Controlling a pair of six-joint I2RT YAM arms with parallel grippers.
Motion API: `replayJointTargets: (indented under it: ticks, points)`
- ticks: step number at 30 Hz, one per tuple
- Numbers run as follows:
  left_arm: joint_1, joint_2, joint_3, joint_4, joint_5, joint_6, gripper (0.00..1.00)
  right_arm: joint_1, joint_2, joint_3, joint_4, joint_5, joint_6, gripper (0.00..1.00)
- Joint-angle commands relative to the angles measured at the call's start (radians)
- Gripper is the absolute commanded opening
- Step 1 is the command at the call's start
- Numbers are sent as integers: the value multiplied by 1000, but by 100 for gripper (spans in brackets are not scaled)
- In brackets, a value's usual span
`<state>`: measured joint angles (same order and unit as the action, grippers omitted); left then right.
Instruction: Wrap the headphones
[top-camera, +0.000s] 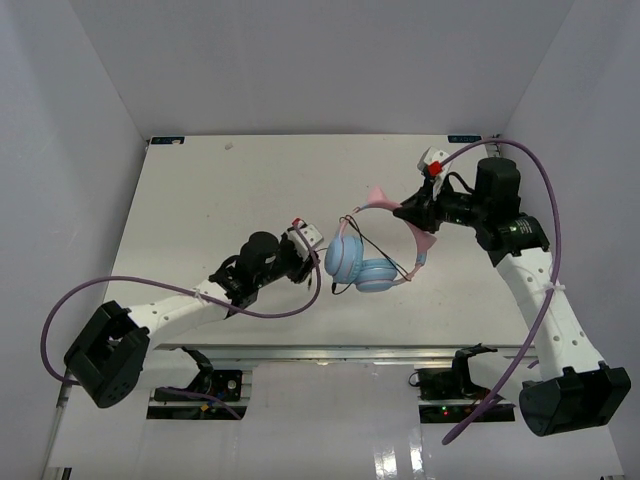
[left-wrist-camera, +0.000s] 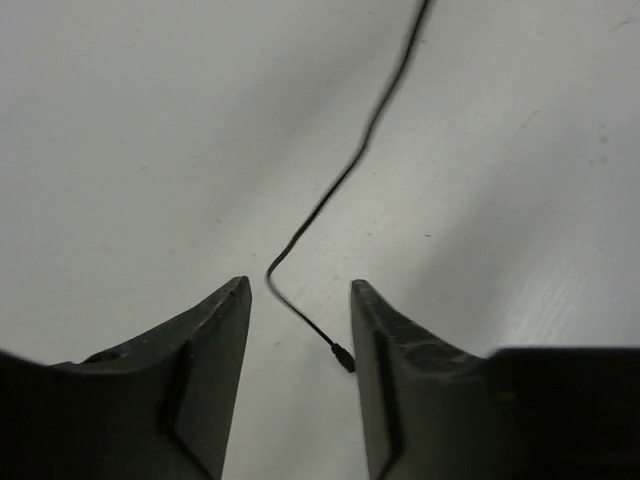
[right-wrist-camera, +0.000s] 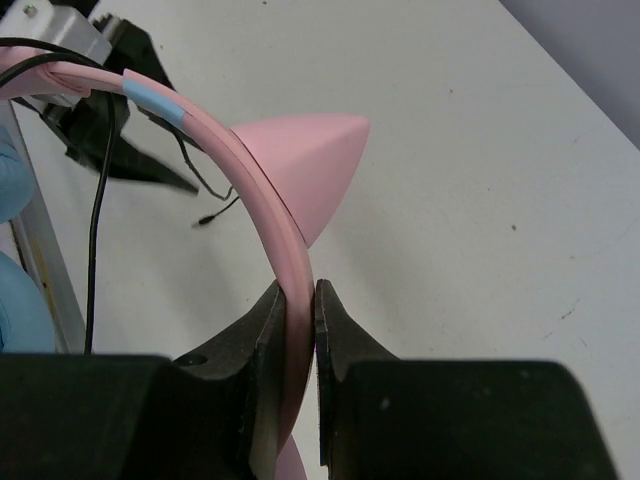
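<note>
Left arm (top-camera: 165, 308) stretches low across the desk (top-camera: 230, 190) from the near-left corner toward the middle, the left hand (left-wrist-camera: 298, 290) aimed at the ear cups (top-camera: 345, 258). Right arm (top-camera: 545, 290) rises from the near-right corner, folds at the elbow and reaches leftward, the right hand (right-wrist-camera: 298, 308) pointing in at the headband (right-wrist-camera: 262, 205). And there are the headphones (top-camera: 375, 275), mid-desk between the two hands: two round light-blue ear cups side by side at the left hand's end, the pink headband arching away to the right, one cat-ear point (right-wrist-camera: 312, 160) standing just past the grip. A thin black cable (left-wrist-camera: 336, 185) loops across band and cups, then hangs above the desk and ends in a small plug (left-wrist-camera: 344, 361). The right hand is clamped tight on the headband, both fingers pressed flat to the pink strip. The left hand is well open and grips nothing; the cable's tail and plug lie in the gap between its fingers. Whether the cups rest on the desk, cannot tell
</note>
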<state>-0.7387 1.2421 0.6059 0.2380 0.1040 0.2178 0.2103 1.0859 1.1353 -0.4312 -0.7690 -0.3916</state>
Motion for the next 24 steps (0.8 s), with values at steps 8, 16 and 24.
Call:
replayJointTargets:
  ticks: [8, 16, 24]
  points:
    - [13, 30, -275, 769, 203, -208, 82, -37, 25, 209, 22, -189, 254, 8]
    - [14, 248, -166, 873, 334, -327, 33, -40, 40, 204, 77, -257, 373, 8]
    - [-7, 362, -195, 1061, 335, -560, 0, -47, 29, 199, 116, 230, 551, 8]
